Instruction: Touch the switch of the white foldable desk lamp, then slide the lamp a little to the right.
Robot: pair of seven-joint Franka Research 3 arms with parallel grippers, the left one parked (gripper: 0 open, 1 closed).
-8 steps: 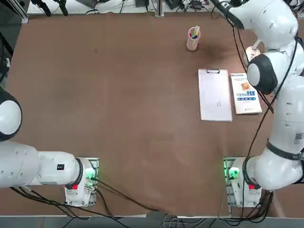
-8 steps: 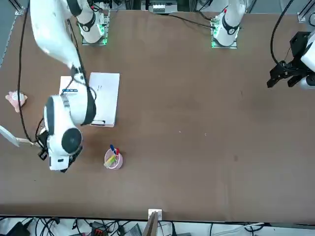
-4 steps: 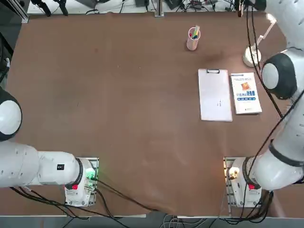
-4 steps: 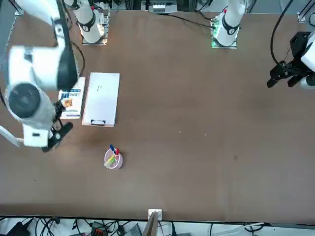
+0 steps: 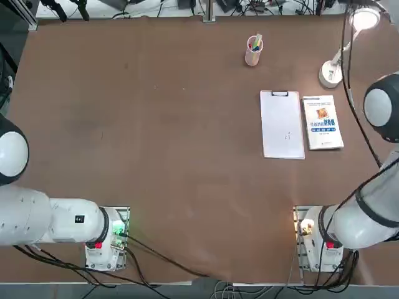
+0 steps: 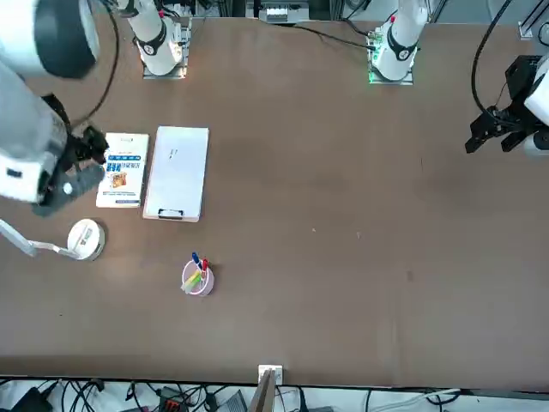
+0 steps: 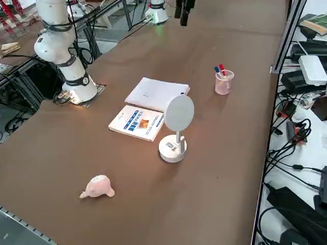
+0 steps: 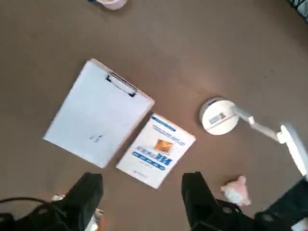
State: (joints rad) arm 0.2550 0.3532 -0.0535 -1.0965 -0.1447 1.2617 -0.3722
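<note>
Brown table, one white lamp, one clipboard, one book, pincer open

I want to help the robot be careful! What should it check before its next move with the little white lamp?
1. Lamp lit: the white foldable desk lamp has a glowing head in the top view. Ok.
2. Lamp upright on its round base. Ok.
3. Right gripper open and empty, high above the book. Ok.
4. Gripper touching the lamp: no, it is well clear of it. Not ok for sliding yet.
5. Room to slide: the pink toy lies apart from the base; the clipboard and pen cup are also clear. Ok.
6. Whether the slide is already done: cannot tell.
</note>
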